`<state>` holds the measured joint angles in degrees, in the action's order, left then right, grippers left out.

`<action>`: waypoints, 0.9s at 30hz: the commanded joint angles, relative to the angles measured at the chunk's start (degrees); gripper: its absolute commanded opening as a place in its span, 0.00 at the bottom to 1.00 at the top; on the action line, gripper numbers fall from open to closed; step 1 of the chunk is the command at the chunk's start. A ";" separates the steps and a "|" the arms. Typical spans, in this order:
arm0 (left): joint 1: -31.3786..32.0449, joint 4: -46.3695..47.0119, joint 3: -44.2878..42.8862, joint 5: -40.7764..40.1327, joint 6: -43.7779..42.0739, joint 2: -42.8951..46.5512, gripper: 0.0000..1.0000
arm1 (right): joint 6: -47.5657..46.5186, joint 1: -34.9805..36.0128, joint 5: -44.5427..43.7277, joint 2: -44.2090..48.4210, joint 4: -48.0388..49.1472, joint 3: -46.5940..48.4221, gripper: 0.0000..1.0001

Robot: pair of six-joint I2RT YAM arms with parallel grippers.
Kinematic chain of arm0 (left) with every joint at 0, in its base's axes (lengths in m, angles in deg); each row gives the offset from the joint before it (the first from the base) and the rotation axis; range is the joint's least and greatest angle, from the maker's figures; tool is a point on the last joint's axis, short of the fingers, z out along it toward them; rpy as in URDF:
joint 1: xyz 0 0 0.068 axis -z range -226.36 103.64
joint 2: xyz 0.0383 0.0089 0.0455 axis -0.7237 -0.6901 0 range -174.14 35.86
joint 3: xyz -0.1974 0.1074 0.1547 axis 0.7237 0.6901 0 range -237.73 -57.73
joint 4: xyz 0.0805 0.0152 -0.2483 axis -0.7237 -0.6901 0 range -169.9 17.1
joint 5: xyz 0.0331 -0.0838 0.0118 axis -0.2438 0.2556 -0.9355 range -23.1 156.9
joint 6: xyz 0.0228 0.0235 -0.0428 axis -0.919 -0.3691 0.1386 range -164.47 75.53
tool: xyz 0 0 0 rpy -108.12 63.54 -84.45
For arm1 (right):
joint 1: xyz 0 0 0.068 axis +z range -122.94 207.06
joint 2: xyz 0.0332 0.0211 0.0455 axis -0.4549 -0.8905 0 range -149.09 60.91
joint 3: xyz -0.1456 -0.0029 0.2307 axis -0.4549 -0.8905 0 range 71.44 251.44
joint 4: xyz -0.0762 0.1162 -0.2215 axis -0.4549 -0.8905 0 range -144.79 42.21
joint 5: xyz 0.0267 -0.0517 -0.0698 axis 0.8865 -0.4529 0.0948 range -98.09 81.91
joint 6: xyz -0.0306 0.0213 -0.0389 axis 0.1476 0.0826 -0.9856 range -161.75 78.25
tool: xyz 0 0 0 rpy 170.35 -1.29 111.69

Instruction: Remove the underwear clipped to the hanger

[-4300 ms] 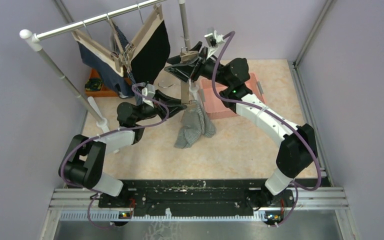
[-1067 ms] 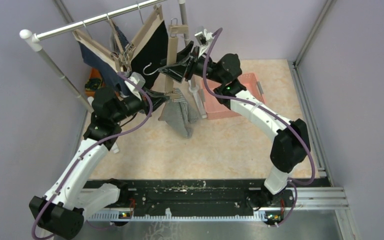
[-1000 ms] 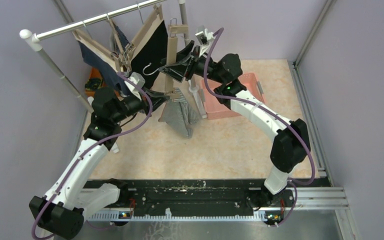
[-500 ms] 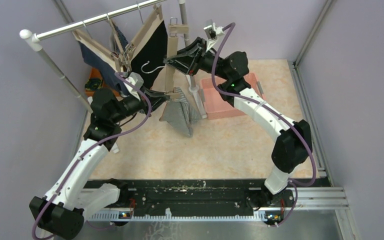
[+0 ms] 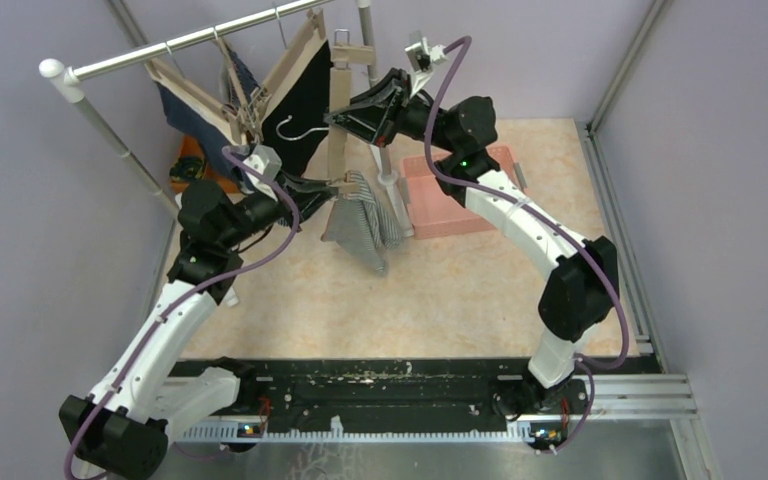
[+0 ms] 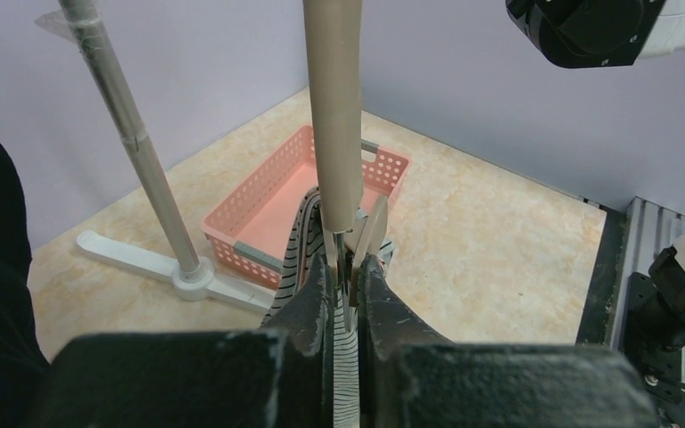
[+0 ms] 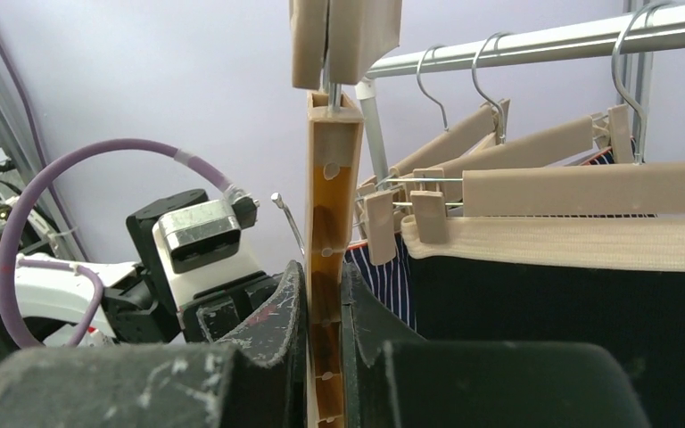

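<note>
No writing, brand, number or sign can be read in any of the three views. The beige hanger (image 6: 332,107), the pink basket (image 6: 232,252) and the striped underwear (image 5: 360,225) show only plain, unlettered surfaces.

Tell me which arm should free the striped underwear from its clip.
Left: the left gripper is shut on the clip that holds the striped underwear, while the right gripper holds the hanger higher up.
</note>
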<state>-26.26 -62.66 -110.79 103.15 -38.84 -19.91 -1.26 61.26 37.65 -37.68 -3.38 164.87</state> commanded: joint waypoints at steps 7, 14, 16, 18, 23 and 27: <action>-0.32 5.90 2.61 -4.16 -0.37 2.42 0.01 | -5.57 -0.52 -8.94 5.60 -0.61 -1.20 0.00; -0.37 6.56 1.97 -0.93 -0.56 0.90 0.00 | -6.73 -0.45 -7.54 3.42 -6.60 2.31 0.00; -0.37 6.24 1.15 0.63 -0.33 -0.03 0.00 | -6.84 -0.45 -5.90 1.44 -9.23 4.62 0.00; -0.32 5.86 0.62 1.43 -0.26 -0.79 0.00 | -6.69 -0.45 -5.44 1.02 -8.99 4.76 0.00; -0.35 5.66 0.67 2.05 -0.62 -0.72 0.00 | -7.42 -0.41 -6.10 1.00 -9.36 4.67 0.19; -0.35 4.97 0.59 1.72 -1.06 -0.66 0.00 | -7.21 -0.31 -5.55 0.22 -9.09 5.55 0.35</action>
<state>-26.55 -58.64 -108.60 103.85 -38.20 -21.00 -7.24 61.45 34.94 -36.48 -14.20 166.14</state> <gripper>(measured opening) 0.084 0.308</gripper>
